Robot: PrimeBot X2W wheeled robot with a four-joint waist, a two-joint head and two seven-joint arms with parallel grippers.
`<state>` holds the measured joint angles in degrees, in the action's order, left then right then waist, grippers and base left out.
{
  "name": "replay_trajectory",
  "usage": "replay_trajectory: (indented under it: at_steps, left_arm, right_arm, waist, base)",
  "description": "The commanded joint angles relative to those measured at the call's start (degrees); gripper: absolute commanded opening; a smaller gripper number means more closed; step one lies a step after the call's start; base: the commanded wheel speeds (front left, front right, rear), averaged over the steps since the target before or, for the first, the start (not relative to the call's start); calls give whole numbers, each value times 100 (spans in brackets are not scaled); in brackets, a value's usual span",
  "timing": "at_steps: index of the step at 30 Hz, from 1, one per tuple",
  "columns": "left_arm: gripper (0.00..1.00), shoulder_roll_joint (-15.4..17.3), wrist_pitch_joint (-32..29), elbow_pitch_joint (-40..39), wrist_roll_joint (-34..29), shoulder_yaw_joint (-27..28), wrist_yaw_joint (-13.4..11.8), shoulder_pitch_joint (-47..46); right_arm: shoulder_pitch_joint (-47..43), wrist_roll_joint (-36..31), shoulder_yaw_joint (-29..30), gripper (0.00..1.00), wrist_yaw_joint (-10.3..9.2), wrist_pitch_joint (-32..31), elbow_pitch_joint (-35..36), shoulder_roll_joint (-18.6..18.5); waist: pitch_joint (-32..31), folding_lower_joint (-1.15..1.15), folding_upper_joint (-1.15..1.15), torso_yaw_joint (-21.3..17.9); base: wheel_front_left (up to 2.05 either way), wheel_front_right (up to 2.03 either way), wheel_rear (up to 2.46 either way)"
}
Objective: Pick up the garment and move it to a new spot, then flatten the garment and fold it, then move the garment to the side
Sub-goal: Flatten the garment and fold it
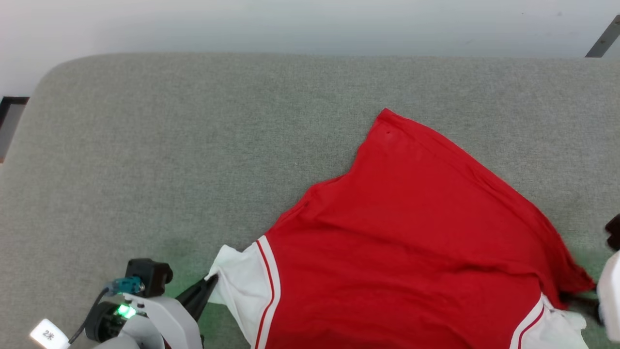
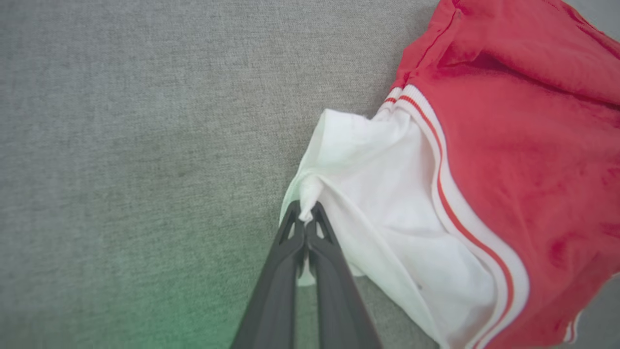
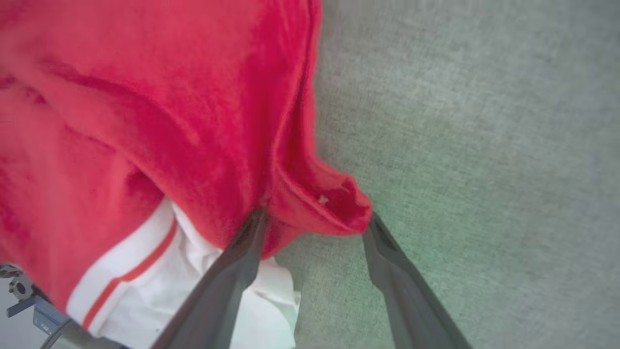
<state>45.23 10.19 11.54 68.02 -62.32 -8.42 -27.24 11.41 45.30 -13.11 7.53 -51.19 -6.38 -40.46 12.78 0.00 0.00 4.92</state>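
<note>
The garment [image 1: 411, 232] is a red shirt with white sleeves and red-striped trim, lying spread on the grey surface at the lower right of the head view. My left gripper [image 1: 209, 283] sits at its left white sleeve [image 2: 387, 194], and in the left wrist view that gripper [image 2: 306, 216] is shut on a pinch of the sleeve's edge. My right gripper [image 3: 315, 225] stands open in the right wrist view, its fingers [image 3: 242, 257] spread on either side of a red fold of the garment [image 3: 145, 121]. A white sleeve [image 3: 145, 281] lies under that fold.
A grey fabric-covered surface [image 1: 193, 145] spreads wide to the left and behind the garment, its rounded far edge against a pale wall. A dark edge [image 1: 12, 109] shows at the far left, a dark strut [image 1: 603, 41] at the top right.
</note>
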Motion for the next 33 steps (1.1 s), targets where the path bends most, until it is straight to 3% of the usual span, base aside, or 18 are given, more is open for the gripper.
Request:
replay_trajectory:
  at_steps: [1,8,14,24,33]
  left_arm:
    - [0,9,33,-25,7,3,-26,55]
    - [0,-80,3,-86,-61,-38,-18,-23]
    - [0,-310,-65,-16,-194,-118,100,-237]
    - [0,-906,-157,364,-416,-290,447,-723]
    - [0,-1478,-191,886,-583,-463,852,-1103]
  right_arm:
    - [-36,6,174,100,-9,-122,207,-53]
    - [354,-235,784,100,-8,-376,1409,29]
    - [1312,-672,158,100,-8,285,1613,114]
    - [3538,-868,-1979,100,-8,1566,-344,38]
    - [4840,-283,-3528,100,-8,1699,-2026,4]
  waist:
    - [-14,0,0,7]
    - [5,0,0,183]
    - [147,0,0,552]
    - [523,0,0,1291]
    - [834,0,0,1896]
  base:
    - [0,0,0]
    - [0,0,0]
    - [0,0,0]
    - [0,0,0]
    - [0,0,0]
